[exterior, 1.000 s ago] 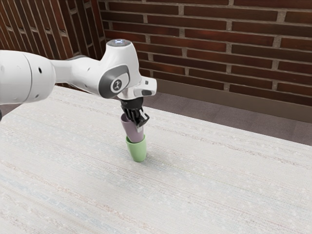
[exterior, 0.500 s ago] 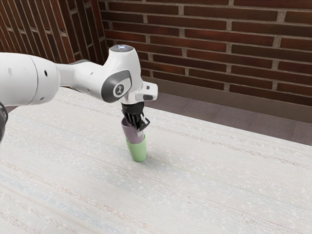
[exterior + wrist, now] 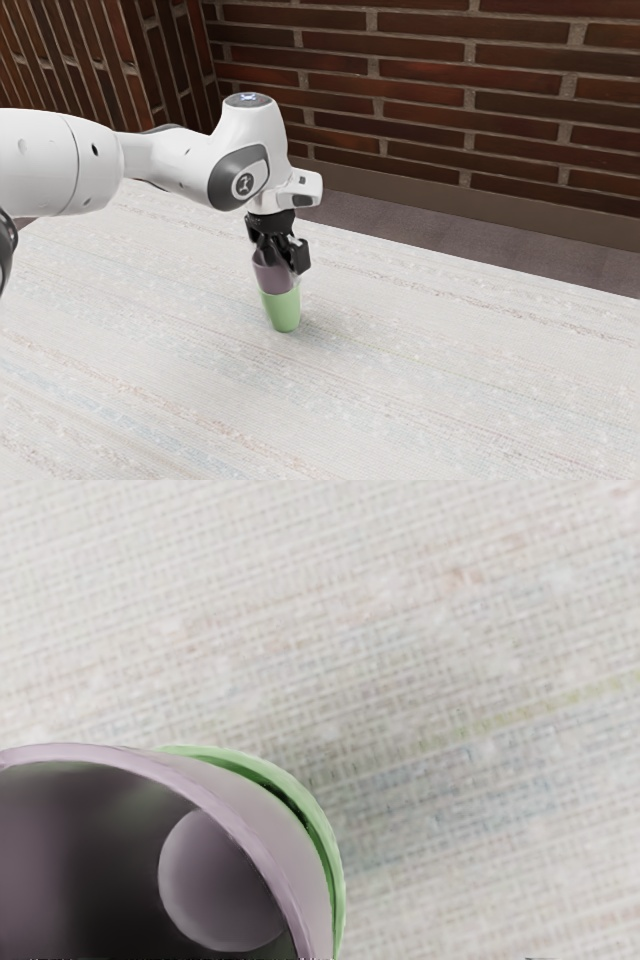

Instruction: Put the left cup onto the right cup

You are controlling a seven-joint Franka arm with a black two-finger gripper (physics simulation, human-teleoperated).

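Purple cup (image 3: 266,275) is sitting nested in the green cup (image 3: 283,310), a bit left of centre in the exterior view. The pair stands upright on the pale surface (image 3: 450,380). So I'd say the stacking itself is basically done and this is the let-go step.

The gripper (image 3: 277,255) is right at the purple cup's rim, hanging off the white arm (image 3: 150,160) that comes in from the upper left. Honestly I can't tell if it's clamped on the cup or loose, because the black parts overlap the rim too much from this side.

Next move, my guess: release if it hasn't, then pull straight up so the stack doesn't get dragged or tipped.

Hard to see:
- The gripper covers the purple cup's rim in the exterior view.
- The green wall hides how deep the purple cup sits.
- The wrist view looks down into the purple cup, with a thin green rim hugging one side. The frame edge cuts off the rest of both cups.
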